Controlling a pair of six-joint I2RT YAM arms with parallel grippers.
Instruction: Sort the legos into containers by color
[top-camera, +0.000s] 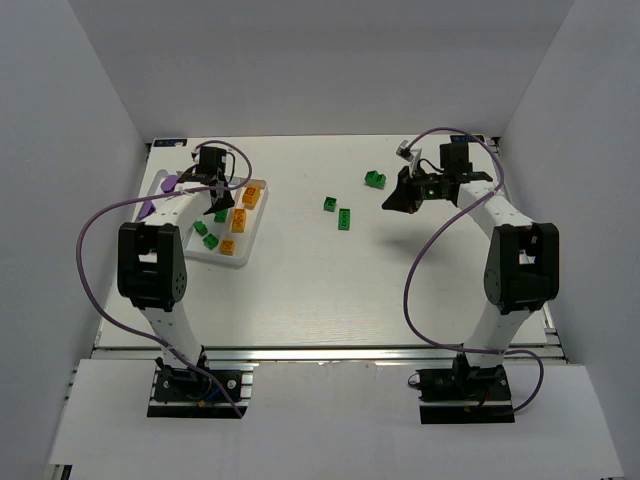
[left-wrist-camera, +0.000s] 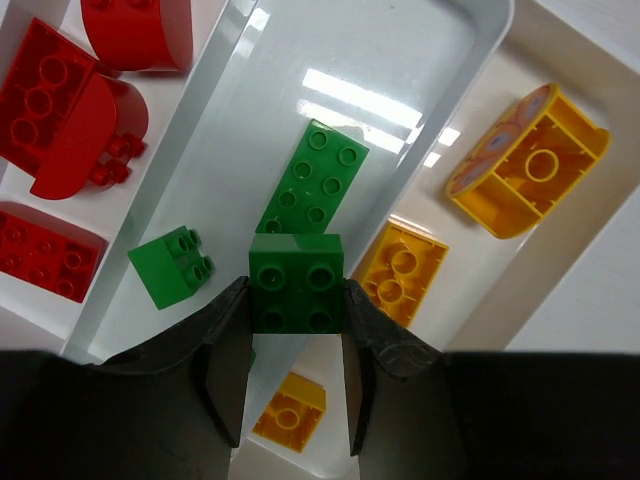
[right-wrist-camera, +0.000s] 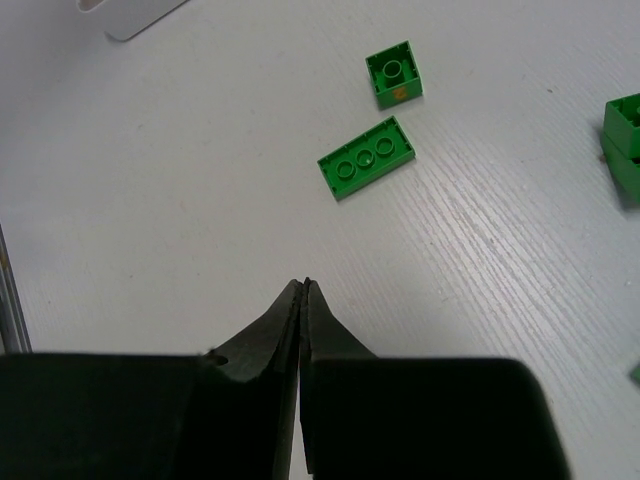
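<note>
My left gripper (left-wrist-camera: 295, 292) is shut on a square green lego (left-wrist-camera: 296, 262) and holds it over the white tray (left-wrist-camera: 180, 150). The compartment under it holds a long green lego (left-wrist-camera: 312, 180) and a small green one (left-wrist-camera: 172, 265). Red legos (left-wrist-camera: 50, 90) fill the compartment to one side, orange-yellow legos (left-wrist-camera: 400, 270) the other. In the top view the left gripper (top-camera: 218, 205) hangs over the tray (top-camera: 259, 228). My right gripper (right-wrist-camera: 304, 285) is shut and empty above bare table. Ahead of it lie a flat green lego (right-wrist-camera: 366, 158) and a square green one (right-wrist-camera: 394, 74).
Several green legos lie loose on the table: some at the back (top-camera: 375, 179) and two near the middle (top-camera: 330, 204), (top-camera: 345, 219). The right gripper (top-camera: 393, 203) hovers just right of them. White walls close in the table on three sides.
</note>
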